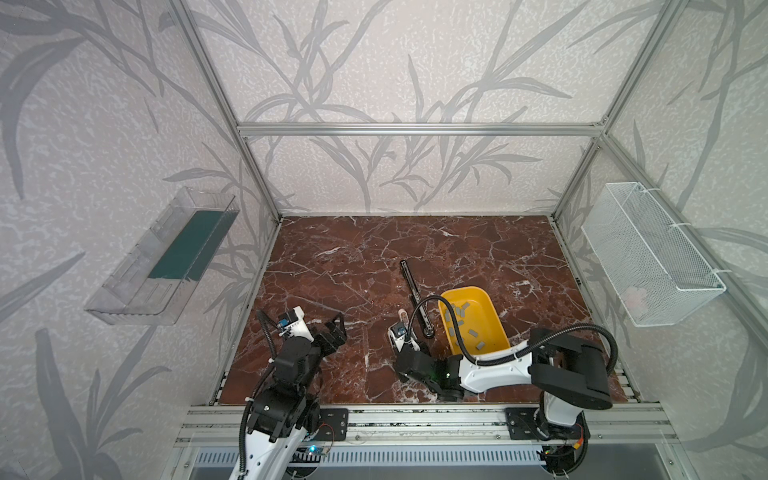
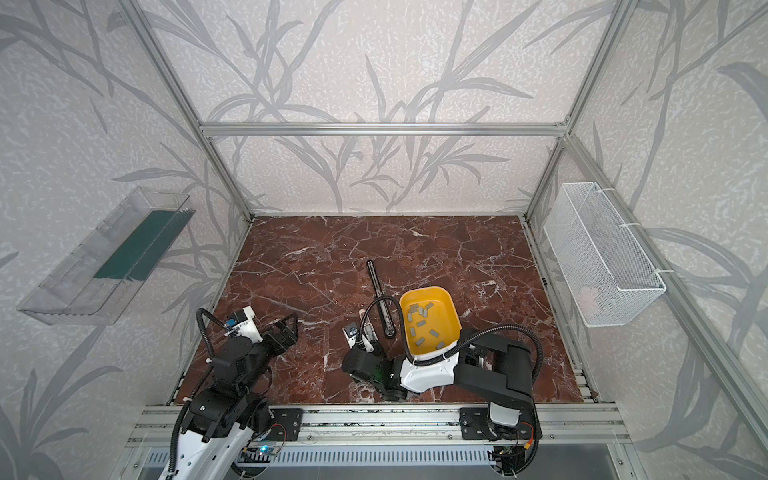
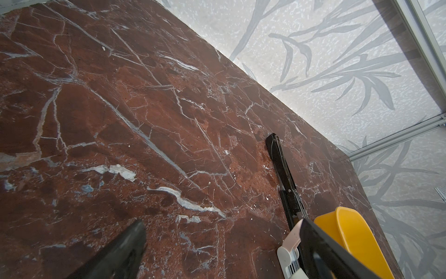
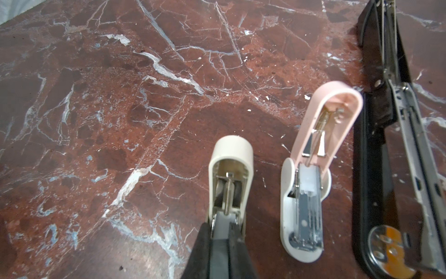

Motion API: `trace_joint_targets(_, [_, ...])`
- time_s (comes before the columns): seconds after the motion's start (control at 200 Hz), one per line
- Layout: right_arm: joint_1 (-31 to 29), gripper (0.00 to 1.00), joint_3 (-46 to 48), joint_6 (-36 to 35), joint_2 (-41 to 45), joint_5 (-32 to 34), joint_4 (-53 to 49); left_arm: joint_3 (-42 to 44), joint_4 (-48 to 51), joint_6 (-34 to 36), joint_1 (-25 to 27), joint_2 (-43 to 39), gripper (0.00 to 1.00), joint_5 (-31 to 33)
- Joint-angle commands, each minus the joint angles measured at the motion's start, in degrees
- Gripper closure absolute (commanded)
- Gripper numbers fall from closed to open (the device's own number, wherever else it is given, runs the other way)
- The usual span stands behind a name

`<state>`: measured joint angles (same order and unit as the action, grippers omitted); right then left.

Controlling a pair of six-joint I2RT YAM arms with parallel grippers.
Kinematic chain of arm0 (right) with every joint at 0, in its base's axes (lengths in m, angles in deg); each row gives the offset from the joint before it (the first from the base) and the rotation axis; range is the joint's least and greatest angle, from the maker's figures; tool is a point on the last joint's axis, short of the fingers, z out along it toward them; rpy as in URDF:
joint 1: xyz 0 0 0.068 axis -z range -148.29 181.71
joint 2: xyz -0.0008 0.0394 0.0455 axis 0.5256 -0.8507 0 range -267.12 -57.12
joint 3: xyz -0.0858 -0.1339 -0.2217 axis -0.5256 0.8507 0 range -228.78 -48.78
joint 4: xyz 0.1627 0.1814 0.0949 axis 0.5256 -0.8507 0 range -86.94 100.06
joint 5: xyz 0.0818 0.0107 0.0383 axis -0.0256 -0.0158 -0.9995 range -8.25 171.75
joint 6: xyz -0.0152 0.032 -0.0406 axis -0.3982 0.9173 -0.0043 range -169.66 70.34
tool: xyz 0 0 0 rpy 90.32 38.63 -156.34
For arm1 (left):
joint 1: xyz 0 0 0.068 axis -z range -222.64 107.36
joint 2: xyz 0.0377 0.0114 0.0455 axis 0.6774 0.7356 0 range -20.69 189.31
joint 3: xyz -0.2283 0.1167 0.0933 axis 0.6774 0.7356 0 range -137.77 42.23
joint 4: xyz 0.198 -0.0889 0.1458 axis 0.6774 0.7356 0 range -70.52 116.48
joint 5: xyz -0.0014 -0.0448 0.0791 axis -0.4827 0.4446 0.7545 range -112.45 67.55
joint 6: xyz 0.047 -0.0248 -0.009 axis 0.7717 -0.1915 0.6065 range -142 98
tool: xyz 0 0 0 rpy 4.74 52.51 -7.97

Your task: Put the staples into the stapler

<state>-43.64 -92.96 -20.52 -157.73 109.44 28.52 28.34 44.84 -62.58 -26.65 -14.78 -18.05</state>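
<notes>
1. Cream stapler (image 4: 230, 154), flipped open, has at its open channel the right gripper (image 4: 223, 238), whose jaws are nearly closed on a grey staple strip.
2. Just beside that gripper lies an open pink stapler (image 4: 325, 125), then a long black stapler (image 4: 369, 181).
3. Beyond those, the staples (image 1: 472, 332) sit loose in a yellow tray (image 1: 461, 289).
4. Well apart, the left gripper (image 1: 337, 332) hangs wide open, holding nothing.

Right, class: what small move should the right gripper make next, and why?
Probably ease its grey strip down into the cream stapler: the right gripper is shut on the strip just at that stapler's open channel, while the left gripper hangs open, apart.
</notes>
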Motion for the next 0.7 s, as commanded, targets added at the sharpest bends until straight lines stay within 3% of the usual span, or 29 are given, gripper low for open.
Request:
trace_joint_targets(0.0, [0.21,1.0,-0.93,1.85,-0.66,1.34,-2.19,0.01,1.18,0.32,-0.34,-0.47,0.01,1.13])
trace_joint_targets(0.695, [-0.93,1.0,1.2,3.83,1.49,1.59,-3.69,0.0,1.49,0.32,-0.34,-0.64,0.01,1.66])
